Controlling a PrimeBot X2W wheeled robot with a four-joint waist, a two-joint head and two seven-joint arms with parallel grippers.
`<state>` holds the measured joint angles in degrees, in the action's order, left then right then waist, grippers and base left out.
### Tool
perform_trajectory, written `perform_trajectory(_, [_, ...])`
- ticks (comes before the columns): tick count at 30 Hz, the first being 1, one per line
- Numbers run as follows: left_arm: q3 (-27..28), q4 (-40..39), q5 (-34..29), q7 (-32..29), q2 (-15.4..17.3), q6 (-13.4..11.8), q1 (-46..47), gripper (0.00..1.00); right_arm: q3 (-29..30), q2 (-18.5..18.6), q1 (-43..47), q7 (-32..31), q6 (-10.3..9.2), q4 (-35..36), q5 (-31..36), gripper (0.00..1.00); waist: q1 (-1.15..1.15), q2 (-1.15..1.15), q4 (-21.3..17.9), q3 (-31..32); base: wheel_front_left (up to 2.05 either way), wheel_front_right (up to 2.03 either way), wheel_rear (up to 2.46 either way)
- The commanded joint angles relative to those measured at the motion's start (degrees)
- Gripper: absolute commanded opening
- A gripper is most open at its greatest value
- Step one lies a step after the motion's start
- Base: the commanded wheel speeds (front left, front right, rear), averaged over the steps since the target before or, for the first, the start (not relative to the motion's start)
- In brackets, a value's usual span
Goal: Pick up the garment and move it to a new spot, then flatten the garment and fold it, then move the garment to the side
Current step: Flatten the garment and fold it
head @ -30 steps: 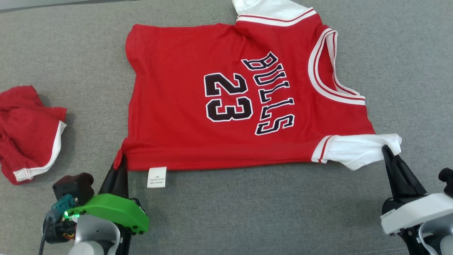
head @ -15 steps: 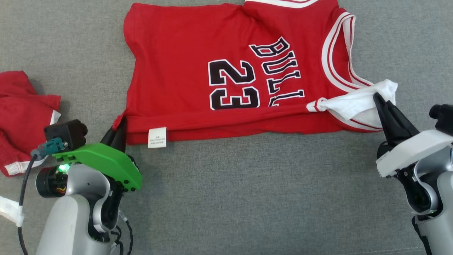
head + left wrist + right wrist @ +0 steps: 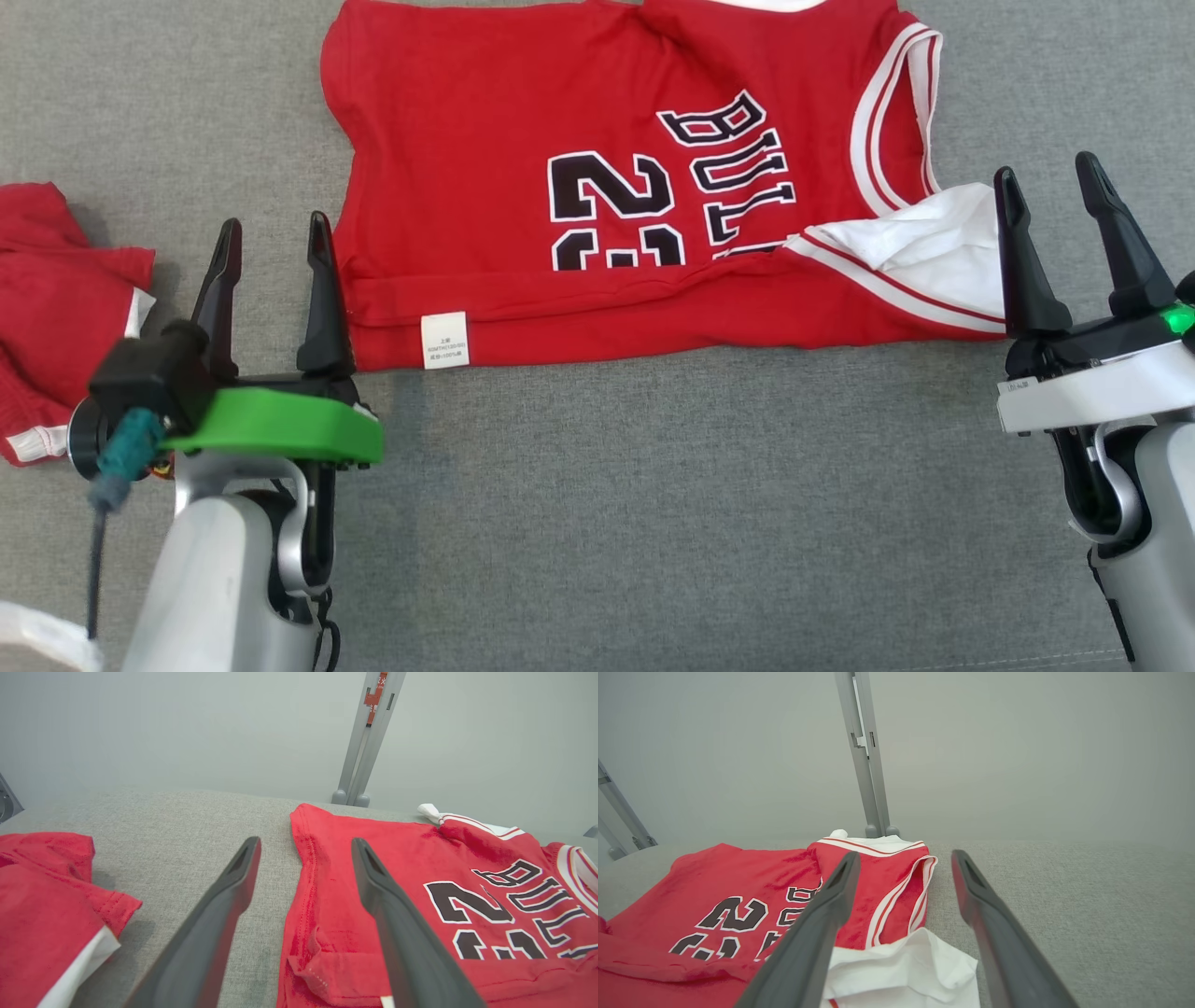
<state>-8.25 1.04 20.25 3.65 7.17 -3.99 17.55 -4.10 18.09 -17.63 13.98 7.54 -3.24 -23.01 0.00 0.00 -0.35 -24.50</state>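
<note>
The garment [image 3: 485, 121] is a red "BULLS 23" jersey with white trim, lying on the grey surface with its near strip folded back over the lower half of the number. Its white sleeve [image 3: 934, 247] lies turned over at the right end. My left gripper [image 3: 271, 222] stands open at the fold's left end, its right finger beside the red edge, holding nothing. My right gripper [image 3: 1046, 166] is open just right of the white sleeve, also empty. The left wrist view shows the open left gripper [image 3: 306, 841] over the garment's [image 3: 444, 858] left edge. In the right wrist view, the right gripper [image 3: 905, 854] is above the sleeve [image 3: 920, 966].
A crumpled pair of red shorts [image 3: 56, 308] with white trim lies at the far left, close to my left wrist. A white label [image 3: 443, 341] hangs at the fold's near edge. A metal post [image 3: 369, 737] stands behind the grey surface [image 3: 653, 513], which is bare nearer to me.
Both grippers carried the jersey's near edge away from me, folding it over the number, then opened and let go. The camera view has shifted too.
</note>
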Motion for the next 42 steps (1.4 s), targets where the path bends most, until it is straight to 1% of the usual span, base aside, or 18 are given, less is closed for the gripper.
perform_trajectory(1, [-0.5,0.2,-2.0,3.0,-0.1,-0.7,-1.2,1.0,0.4,-0.1,1.3,0.7,-0.11,0.9,1.3,1.0,0.0,0.0,0.0,0.7,0.0,0.0,0.0])
perform_trajectory(4, [-0.8,1.3,-4.6,8.1,0.1,-1.7,-2.6,1.0,1.0,-0.9,3.3,1.1,-0.11,2.9,2.9,1.0,0.0,0.0,0.0,2.1,0.0,0.0,0.0])
perform_trajectory(8, [-1.1,2.4,-6.4,10.6,0.0,-2.4,-5.1,1.0,1.6,-2.0,7.1,1.2,-0.11,5.3,4.4,1.0,0.0,0.0,-0.3,3.9,0.0,0.0,0.0])
perform_trajectory(16, [0.1,4.6,-6.4,11.6,-0.5,-2.8,-10.2,1.0,2.6,-4.4,13.5,1.2,-0.11,7.5,5.1,1.0,0.0,0.0,-1.0,6.8,0.0,0.0,0.0])
perform_trajectory(20, [0.3,5.2,-6.3,11.6,-0.8,-2.4,-11.1,1.0,3.0,-5.1,14.8,1.2,-0.11,7.8,5.0,1.0,0.0,0.0,-1.0,7.4,0.0,0.0,0.0])
perform_trajectory(25, [0.2,5.8,-6.6,11.6,-0.9,-2.0,-11.2,1.0,3.4,-5.0,15.1,1.2,-0.11,7.5,4.8,1.0,0.0,0.0,-1.0,7.7,0.0,0.0,0.0])
perform_trajectory(29, [-0.6,8.4,-6.0,10.9,-0.6,-0.8,-9.7,1.0,3.6,-4.4,15.6,1.2,-0.11,5.1,4.2,1.0,0.0,0.0,-0.8,7.3,0.0,0.0,0.0])
perform_trajectory(33, [-1.6,12.5,-4.7,8.9,-1.1,0.6,-7.7,1.0,3.6,-3.2,14.8,1.0,-0.11,0.1,3.2,1.0,0.0,0.0,-0.5,6.0,0.0,0.0,0.0])
perform_trajectory(39, [-1.7,18.7,-2.4,7.4,-1.4,2.6,-3.5,1.0,2.4,-1.6,10.5,1.0,-0.11,-8.2,0.8,1.0,0.0,0.0,-0.6,3.4,0.0,0.0,0.0])
perform_trajectory(42, [-1.6,21.4,-1.1,6.9,-1.5,3.6,-1.2,1.0,0.7,-0.8,7.5,1.1,-0.11,-12.1,-0.7,1.0,0.0,0.0,-0.6,2.1,0.0,0.0,0.0])
